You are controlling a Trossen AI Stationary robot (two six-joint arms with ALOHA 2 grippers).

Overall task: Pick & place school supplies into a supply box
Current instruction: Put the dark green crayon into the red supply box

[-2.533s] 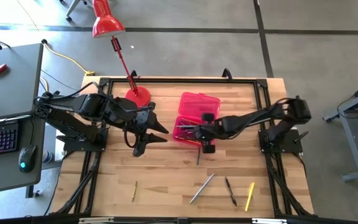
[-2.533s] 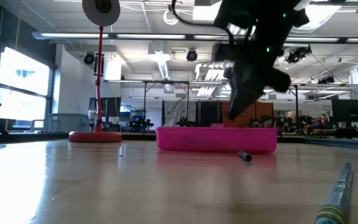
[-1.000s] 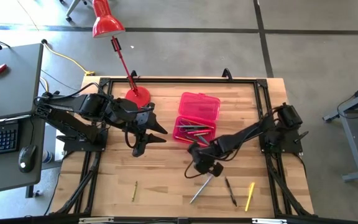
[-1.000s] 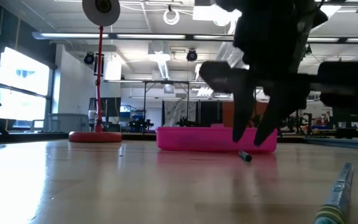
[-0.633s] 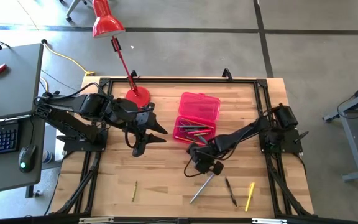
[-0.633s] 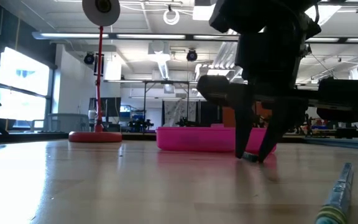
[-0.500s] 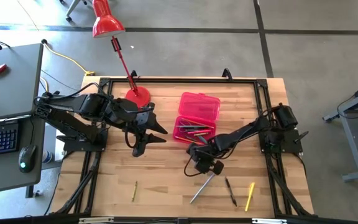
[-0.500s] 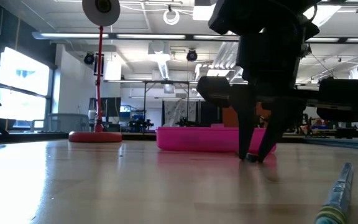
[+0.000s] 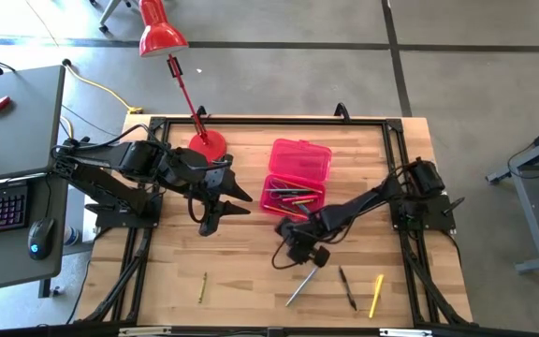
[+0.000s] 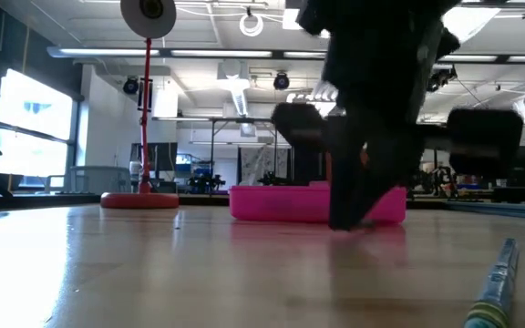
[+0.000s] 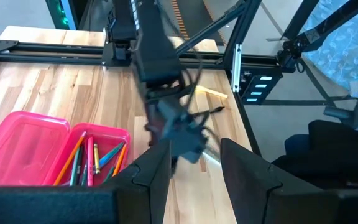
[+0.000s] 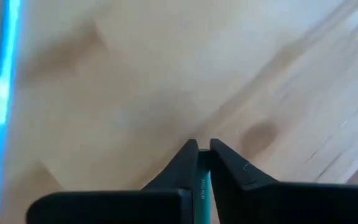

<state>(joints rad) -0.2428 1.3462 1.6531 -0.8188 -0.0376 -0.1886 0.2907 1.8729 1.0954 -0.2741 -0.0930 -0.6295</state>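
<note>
The pink supply box lies open, its tray [image 9: 293,197] holding several pencils and its lid [image 9: 301,159] toward the far edge; it also shows in the low view [image 10: 281,204] and the left wrist view [image 11: 73,152]. My right gripper [image 9: 298,248] stands just near of the tray, fingertips down at the tabletop [image 10: 346,223], shut on a thin dark-green pencil. My left gripper [image 9: 230,200] hovers open to the left of the box [image 11: 194,180]. On the near part of the table lie a grey pen [image 9: 303,282], a dark pen [image 9: 347,288], a yellow pencil [image 9: 376,295] and an olive pencil [image 9: 202,287]. My right gripper pinches a thin dark-green pencil [image 12: 204,177] between its two fingers, coming from above and pointing down. Only a sliver of the pencil shows between the fingertips [image 12: 188,155]. The gripper hides the rest, and its fingertips stand at table level.
A red desk lamp stands with its round base [image 9: 208,145] at the far left of the table, its pole leaning beyond the far edge. The grey pen [image 10: 495,282] lies close to the near right. Bare wood spreads across the near left.
My right gripper has come down onto the table just near of the pink tray, with its open fingers on either side of the dark pencil's end, then shut on it and shifted slightly toward the table's left. The left arm has kept still.
</note>
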